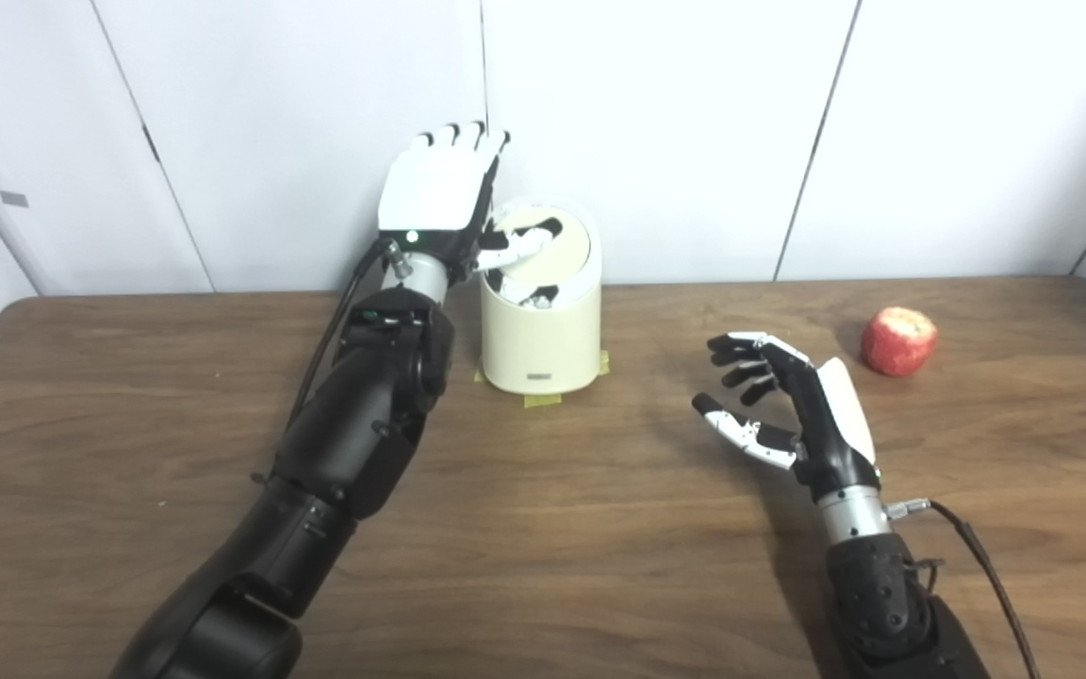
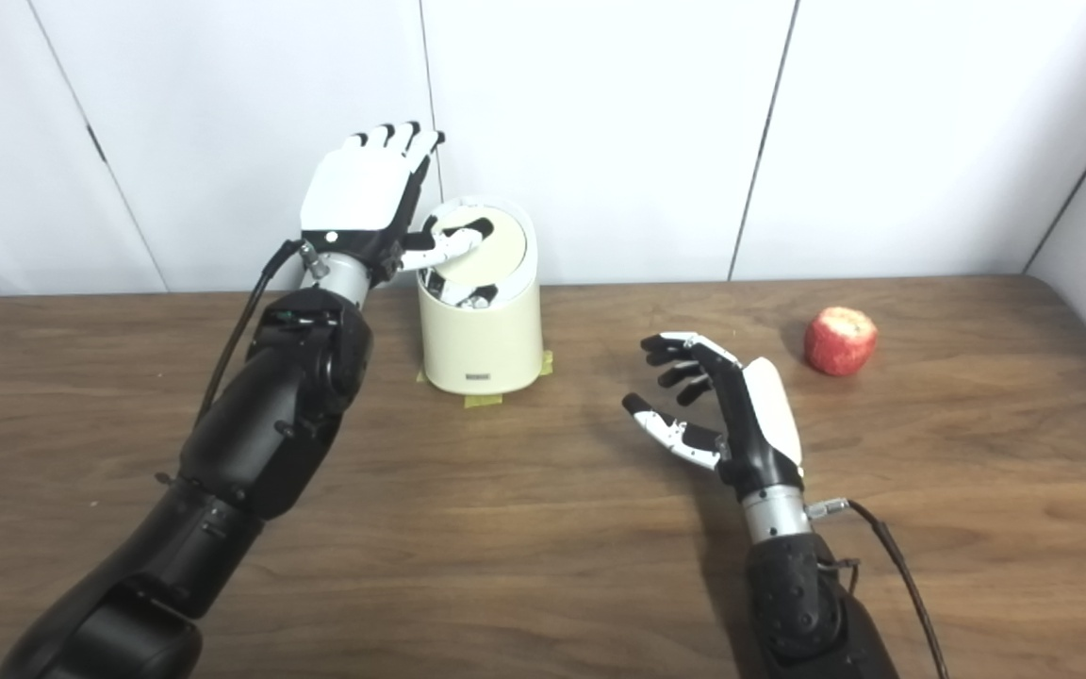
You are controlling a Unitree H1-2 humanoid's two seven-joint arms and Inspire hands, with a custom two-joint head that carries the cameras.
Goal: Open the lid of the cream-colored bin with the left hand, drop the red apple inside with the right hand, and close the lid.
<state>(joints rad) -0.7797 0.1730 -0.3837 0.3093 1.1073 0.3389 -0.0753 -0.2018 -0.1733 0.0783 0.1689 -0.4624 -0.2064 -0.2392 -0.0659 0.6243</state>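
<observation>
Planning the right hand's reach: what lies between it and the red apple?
Nothing: only bare wooden table separates the right hand from the red apple, clear in both eye views.

Count: one bin (image 1: pixel 540 330), cream, with one lid (image 1: pixel 543 247). One apple (image 1: pixel 898 340), red. Robot hands: two, left robot hand (image 1: pixel 439 193) and right robot hand (image 1: pixel 793 401). One counter (image 1: pixel 600 528), wood. Yellow tape bits at bin base: number unclear.

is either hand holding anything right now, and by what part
Neither grips anything. The left hand only has its thumb pressed on the bin lid; the right hand is partly closed over the table, apart from the apple.
</observation>
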